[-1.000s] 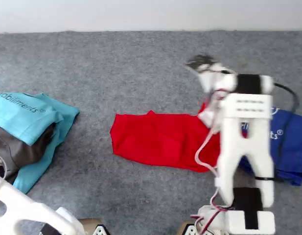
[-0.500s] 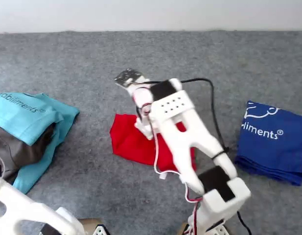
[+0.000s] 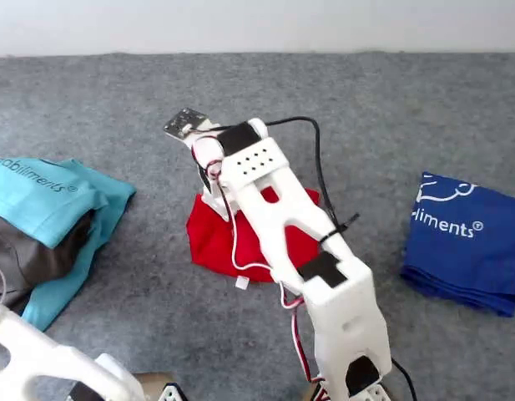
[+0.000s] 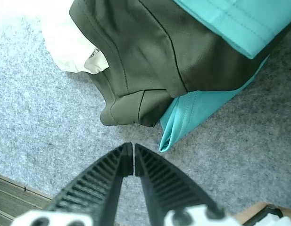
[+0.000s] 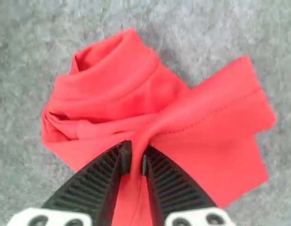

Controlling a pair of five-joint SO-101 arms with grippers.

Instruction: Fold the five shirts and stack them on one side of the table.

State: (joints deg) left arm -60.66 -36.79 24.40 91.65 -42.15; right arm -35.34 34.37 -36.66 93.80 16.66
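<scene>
The right gripper (image 5: 134, 161) pinches a thin fold of the red shirt (image 5: 150, 108), which lies bunched in the middle of the table (image 3: 366, 100). The pinch is small, so the cloth may slip out if the arm pulls fast. The shirt is lumpy, so the fold may land crooked. The left gripper (image 4: 134, 157) is pressed together, holding nothing, near the brown shirt (image 4: 150, 52) and teal shirt (image 4: 239, 23). The folded blue shirt (image 3: 461, 238) sits well apart.
</scene>
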